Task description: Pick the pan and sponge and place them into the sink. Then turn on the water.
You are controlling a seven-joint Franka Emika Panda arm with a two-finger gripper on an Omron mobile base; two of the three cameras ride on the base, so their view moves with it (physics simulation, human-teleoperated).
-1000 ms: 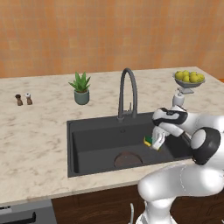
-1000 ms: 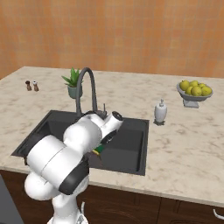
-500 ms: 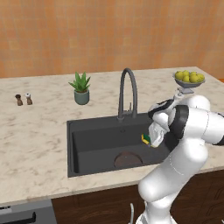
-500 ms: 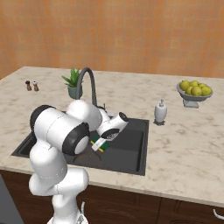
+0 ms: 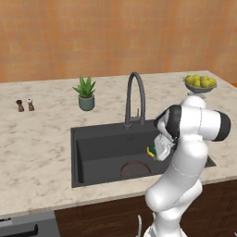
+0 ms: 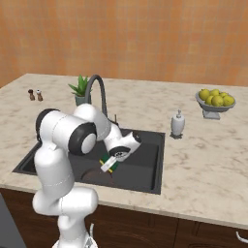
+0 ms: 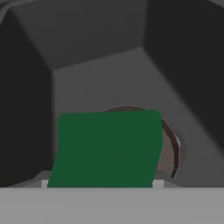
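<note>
My gripper hangs low inside the sink, shut on the sponge, whose yellow body and green top show at the hand's tip. From the right base view the sponge sits tilted in the gripper just above the basin floor. The hand view looks down past the sponge's green top at the dark brown pan lying on the sink bottom. The pan rests flat near the basin's front. No water falls from the arched faucet.
A potted plant and two small shakers stand on the counter behind and left of the sink. A grey bowl of lemons sits far right, and a white soap dispenser stands beside the sink's right rim.
The arm's elbow has swung up and over toward the left. The hand with the sponge has shifted slightly left and lower within the sink.
</note>
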